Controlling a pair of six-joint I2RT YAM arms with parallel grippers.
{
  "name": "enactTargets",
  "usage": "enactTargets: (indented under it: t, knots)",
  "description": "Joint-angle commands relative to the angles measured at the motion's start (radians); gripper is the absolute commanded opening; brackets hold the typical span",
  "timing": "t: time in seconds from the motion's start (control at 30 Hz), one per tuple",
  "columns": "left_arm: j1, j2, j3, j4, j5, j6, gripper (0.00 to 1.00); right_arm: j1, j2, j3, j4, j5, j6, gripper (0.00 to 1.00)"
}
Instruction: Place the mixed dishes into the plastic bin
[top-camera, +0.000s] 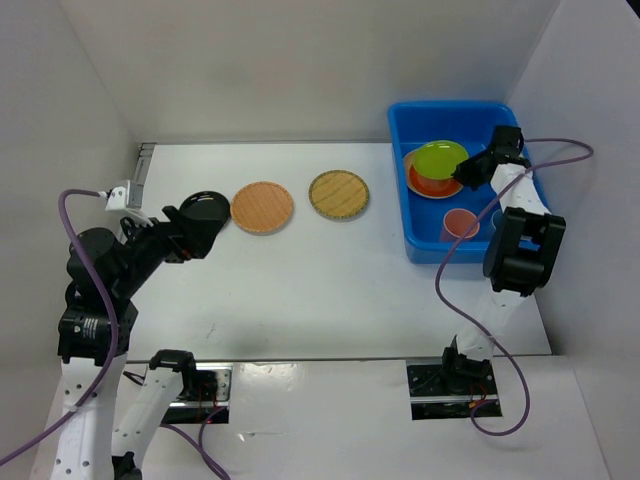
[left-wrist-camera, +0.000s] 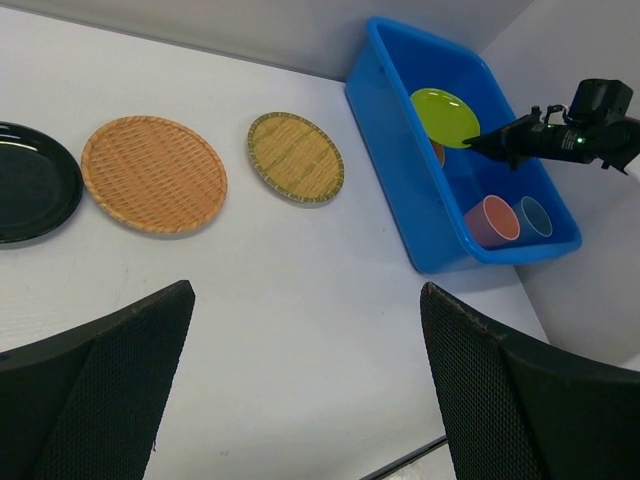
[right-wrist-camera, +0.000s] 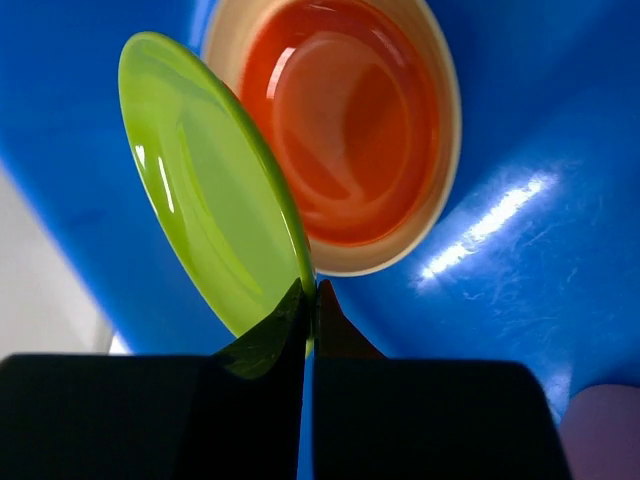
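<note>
Right pincer (right-wrist-camera: 310, 290) grips lime plate (right-wrist-camera: 205, 190) in bin (top-camera: 450, 115) (orange plate (right-wrist-camera: 345, 130), pink cup (top-camera: 461, 222))

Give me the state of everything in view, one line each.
Lime green plate, tilted, gripped by right hand
Orange plate, flat in plastic bin
Pink cup, in bin
Blue cup, in bin
Black plate, on table
Light wood plate, on table
Woven bamboo plate, on table
Left hand, open, empty

Robot lab test cell: plain white panel walls (top-camera: 300, 70), white table (top-camera: 330, 290), two cable-trailing bolted arms (top-camera: 100, 270)
</note>
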Motion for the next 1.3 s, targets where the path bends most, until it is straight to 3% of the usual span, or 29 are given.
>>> enactTargets:
  t: [0.0,0.2,0.37,0.43,0.5,0.57,0.6,0.73,0.97,1.03,1.13,1.17,1.27]
  knots:
    - [0.005,0.003,-0.003,0.039,0.006,0.021,1.00,0.008,0.032,0.001,0.059,0.028,0.011,0.00]
    - [0.005,0.024,-0.003,0.048,0.006,0.012,1.00,0.017,0.142,0.072,0.010,0.047,0.000,0.01]
    - [0.005,0.033,-0.003,0.048,0.006,-0.010,1.00,0.017,0.175,0.092,0.001,0.056,0.000,0.11]
    - [0.005,0.059,-0.003,0.039,0.006,-0.042,1.00,0.017,0.193,0.104,0.012,0.044,0.000,0.22]
    - [0.005,0.085,-0.014,0.066,0.016,-0.065,1.00,0.017,0.193,0.115,0.012,0.043,0.000,0.43]
    - [0.005,0.113,-0.040,0.098,0.016,-0.114,1.00,0.017,0.193,0.151,-0.001,0.043,0.000,0.50]
    - [0.005,0.122,-0.064,0.134,0.016,-0.138,1.00,0.017,0.193,0.161,-0.010,0.043,0.000,0.59]
    - [0.005,0.187,-0.095,0.200,-0.061,-0.267,1.00,0.017,0.142,0.220,-0.045,0.043,0.000,0.73]
    - [0.031,0.279,-0.141,0.159,-0.276,-0.549,0.93,0.097,-0.011,0.305,-0.126,0.149,-0.067,0.77]
    - [0.078,0.279,-0.193,0.158,-0.248,-0.624,0.85,0.126,-0.090,0.285,-0.122,0.174,-0.067,0.78]
    - [0.167,0.288,-0.357,0.352,-0.113,-0.758,0.77,0.180,-0.170,0.285,-0.113,0.188,-0.067,0.80]
    - [0.176,0.302,-0.383,0.385,-0.112,-0.808,0.77,0.197,-0.181,0.296,-0.113,0.188,-0.067,0.80]
    - [0.189,0.368,-0.381,0.418,-0.158,-0.791,0.60,0.266,-0.213,0.331,-0.145,0.188,-0.080,0.80]
